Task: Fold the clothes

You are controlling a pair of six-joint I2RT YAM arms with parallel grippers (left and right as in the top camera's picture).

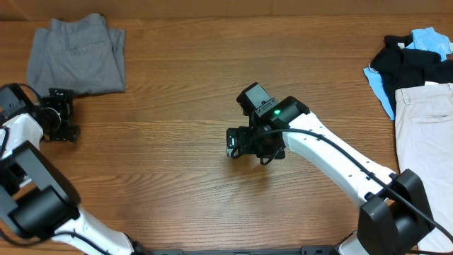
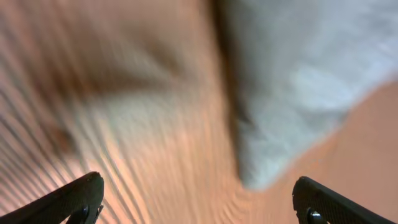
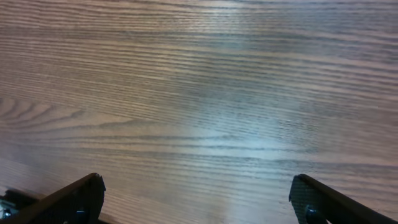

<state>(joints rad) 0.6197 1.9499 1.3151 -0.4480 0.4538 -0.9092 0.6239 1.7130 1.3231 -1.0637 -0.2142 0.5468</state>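
Observation:
The clothes, grey trousers [image 1: 76, 54], lie folded into a compact stack at the table's far left. A blurred corner of the grey trousers [image 2: 292, 81] fills the upper right of the left wrist view. My left gripper [image 1: 62, 117] hovers just below the stack, open, nothing between its fingers [image 2: 74, 198]. My right gripper [image 1: 232, 142] is at the table's middle, far from the trousers, open over bare wood, its fingertips [image 3: 81, 196] wide apart.
At the right edge lie pale beige trousers [image 1: 425, 134] and, behind them, a heap of black [image 1: 407, 67] and light-blue [image 1: 430, 39] garments. Wooden table [image 1: 191, 85] all around.

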